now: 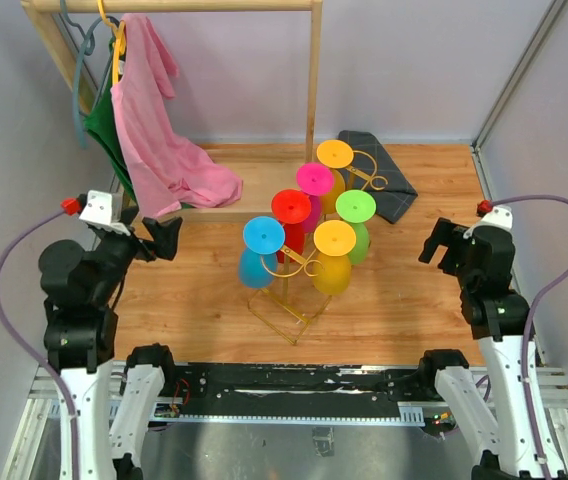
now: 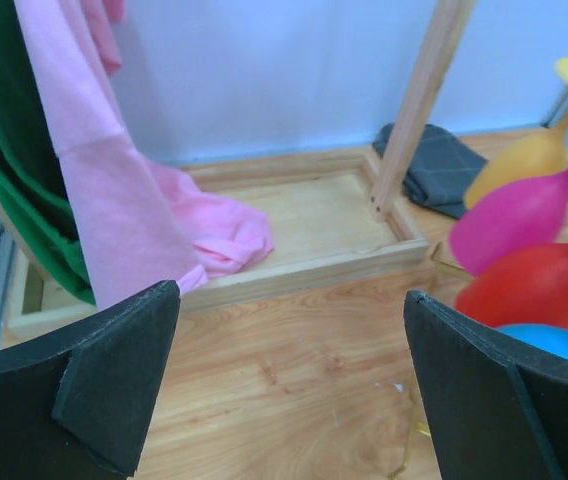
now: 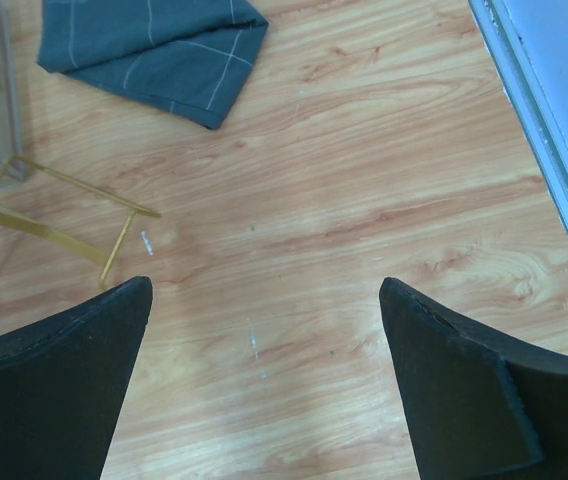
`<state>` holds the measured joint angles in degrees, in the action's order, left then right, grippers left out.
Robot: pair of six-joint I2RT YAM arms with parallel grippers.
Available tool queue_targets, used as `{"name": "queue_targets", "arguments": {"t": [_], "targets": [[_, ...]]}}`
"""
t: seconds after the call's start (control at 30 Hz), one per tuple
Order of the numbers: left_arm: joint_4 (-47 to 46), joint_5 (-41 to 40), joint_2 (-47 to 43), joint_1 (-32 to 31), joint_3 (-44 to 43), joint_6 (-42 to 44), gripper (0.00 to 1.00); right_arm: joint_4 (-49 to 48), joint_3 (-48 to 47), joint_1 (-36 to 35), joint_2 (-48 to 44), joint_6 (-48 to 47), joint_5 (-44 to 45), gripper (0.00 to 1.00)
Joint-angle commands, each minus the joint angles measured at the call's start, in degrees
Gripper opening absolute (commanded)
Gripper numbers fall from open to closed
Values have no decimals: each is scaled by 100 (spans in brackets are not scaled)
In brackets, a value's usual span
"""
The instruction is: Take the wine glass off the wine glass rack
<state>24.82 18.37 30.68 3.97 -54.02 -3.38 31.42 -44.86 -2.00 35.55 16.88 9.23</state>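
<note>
black fingers of the left gripper (image 1: pixel 167 236) and the right gripper (image 1: pixel 434 243) stand spread wide, holding nothing, at either side of the wooden table (image 1: pixel 414 310). between them, well apart from both, the gold wire wine glass rack (image 1: pixel 289 318) stands upright. six coloured wine glasses hang on it upside down, stems vertical, feet up, bowls down; the blue glass (image 1: pixel 263 236) and yellow glass (image 1: pixel 335 238) hang nearest the arms.

From above, behind the arms, we overlook the table (image 1: pixel 194 300); our left wrist view runs low toward the clothes rack (image 2: pixel 419 110); our right wrist view stares closely down; all share the wine glass rack (image 3: pixel 84 187) and grey cloth (image 3: pixel 154 50).
</note>
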Motion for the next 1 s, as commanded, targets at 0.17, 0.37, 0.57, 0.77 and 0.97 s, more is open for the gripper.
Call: {"name": "queue_targets", "arguments": {"t": [0.17, 0.37, 0.57, 0.77, 0.97], "targets": [[1421, 1442, 1186, -28, -2942, 163, 99, 1986, -2447, -116, 961, 473, -384, 98], [1418, 2386, 3646, -66, -5124, -768, 99, 2769, -3860, -116, 1960, 686, -789, 98], [1671, 2722, 5456, -1073, -7017, -1268, 99, 3276, -4137, -116, 1880, 1166, -1211, 98], [1746, 2640, 6184, -2047, -7360, -1287, 99, 2974, -3955, -110, 1691, 1890, -1971, 99], [1737, 3109, 6678, -2261, -7258, -1558, 98, 1435, -2871, -112, 1175, 3138, -2915, 98]]}}
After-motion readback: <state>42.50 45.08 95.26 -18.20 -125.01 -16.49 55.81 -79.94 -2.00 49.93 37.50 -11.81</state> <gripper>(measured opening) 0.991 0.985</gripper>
